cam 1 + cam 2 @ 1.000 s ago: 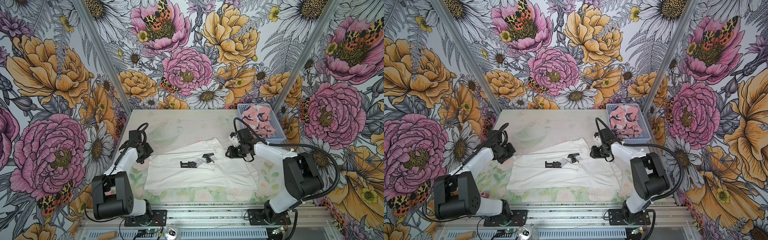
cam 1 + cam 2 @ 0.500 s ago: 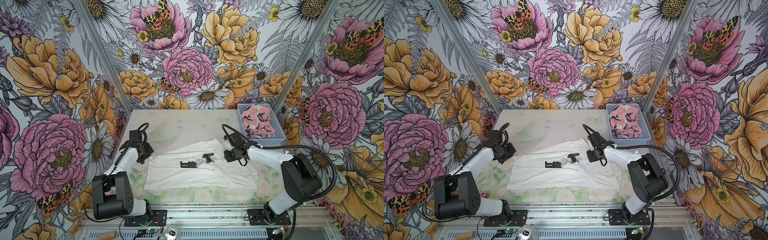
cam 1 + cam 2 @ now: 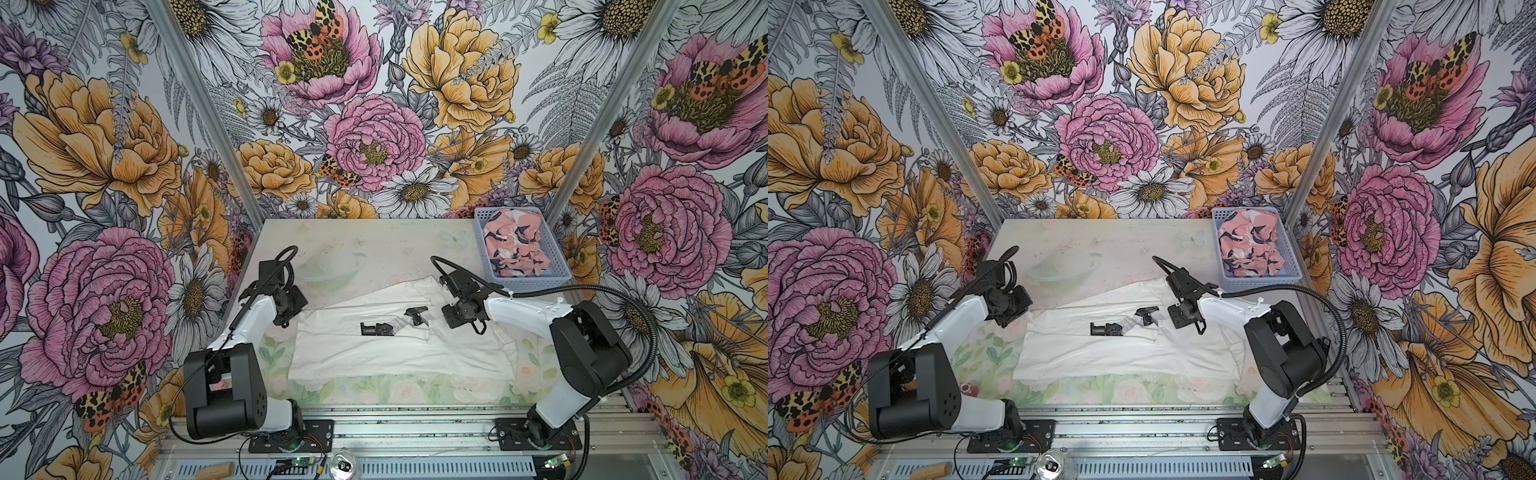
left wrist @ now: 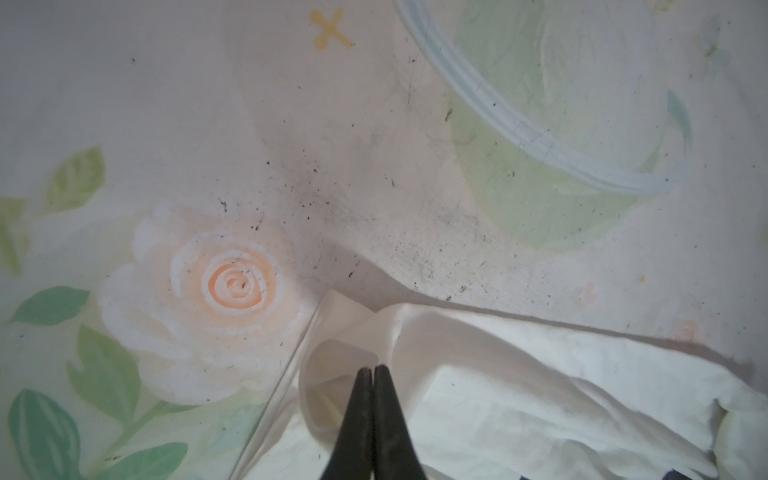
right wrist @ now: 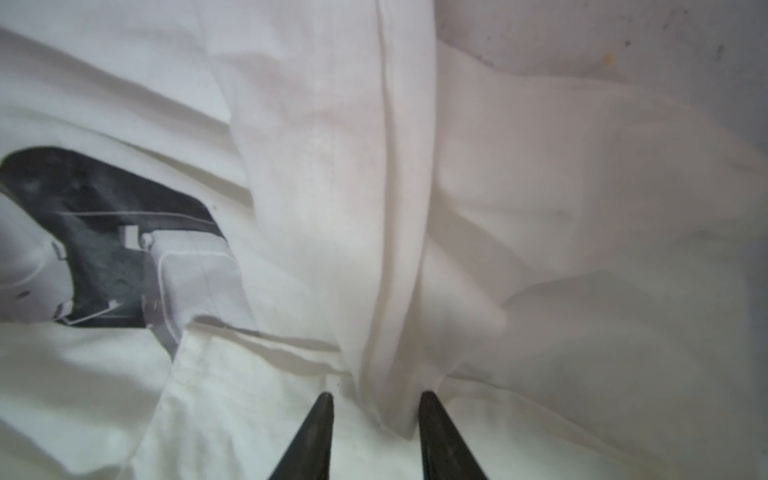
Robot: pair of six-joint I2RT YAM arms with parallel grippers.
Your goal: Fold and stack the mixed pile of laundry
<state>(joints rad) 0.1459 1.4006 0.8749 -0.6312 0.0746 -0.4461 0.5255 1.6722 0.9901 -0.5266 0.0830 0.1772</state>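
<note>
White garment [image 3: 395, 353] lies spread across the worktop [image 3: 374, 249] in both top views. The pink garment [image 3: 513, 245] sits crumpled in the blue basket [image 3: 532, 284] at the far right corner. Left wrist view: the left hand [image 4: 371, 370] is closed, empty, above the white garment's corner. Right wrist view: the right hand [image 5: 374, 397] stands parted astride a raised fold.

2 white arms [image 3: 249, 318], black joints, looping black cables [image 3: 536, 292], black pointed hands [image 5: 376, 395].
</note>
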